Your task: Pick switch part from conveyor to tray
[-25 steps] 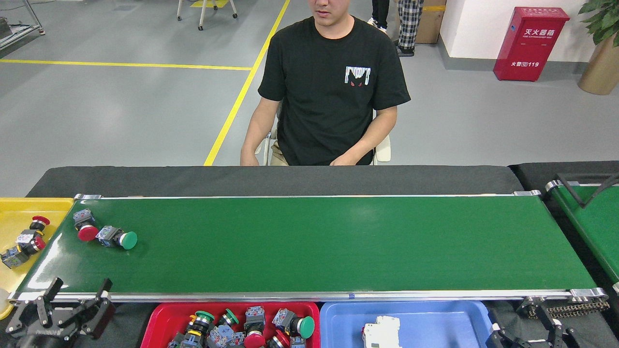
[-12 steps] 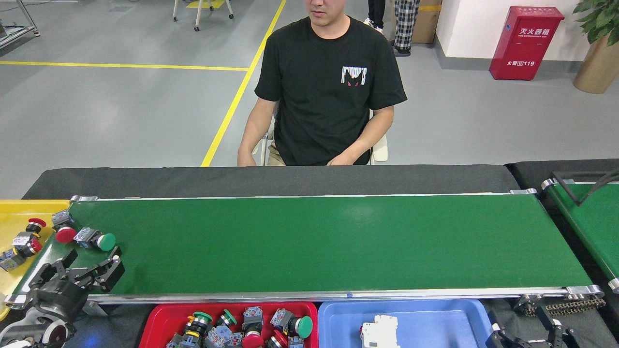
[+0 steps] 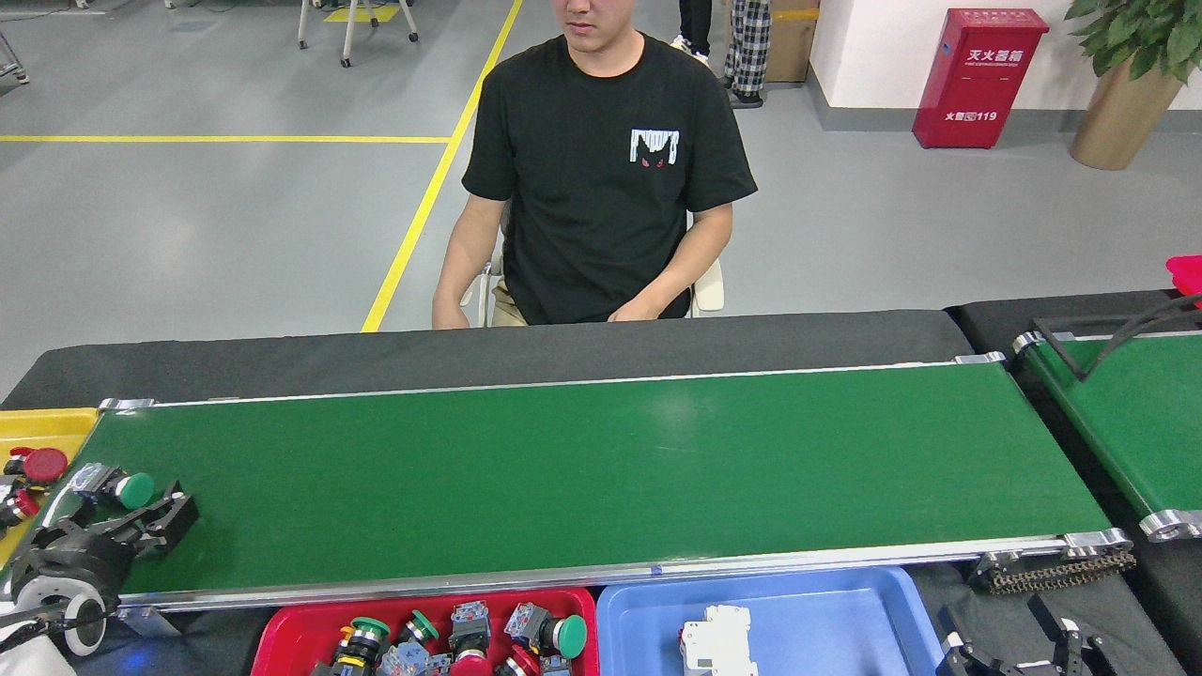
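The conveyor point(image 3: 601, 469) is a long glossy green belt with silver rails running across the head view. A switch part with a green cap point(image 3: 117, 487) lies on its side at the belt's far left end. A red-capped switch part point(image 3: 42, 465) sits just past the belt's end, in the yellow tray point(image 3: 52, 424). My left gripper point(image 3: 122, 523) is open over the belt's left end, just in front of the green-capped part and not holding it. The red tray point(image 3: 282, 629) below the near rail holds several switch parts. My right gripper point(image 3: 1019, 646) is open and empty at the bottom right.
A blue tray point(image 3: 845, 610) with a white breaker point(image 3: 718, 640) stands right of the red tray. A person in a black shirt point(image 3: 601, 188) sits behind the black table. A second green belt point(image 3: 1117, 413) lies at the right, with a red fire-extinguisher box and a plant beyond.
Both switch parts rode left toward the belt's end; the red-capped one reached the yellow tray. My left gripper came down from beyond the near rail onto the belt, close in front of the green-capped part.
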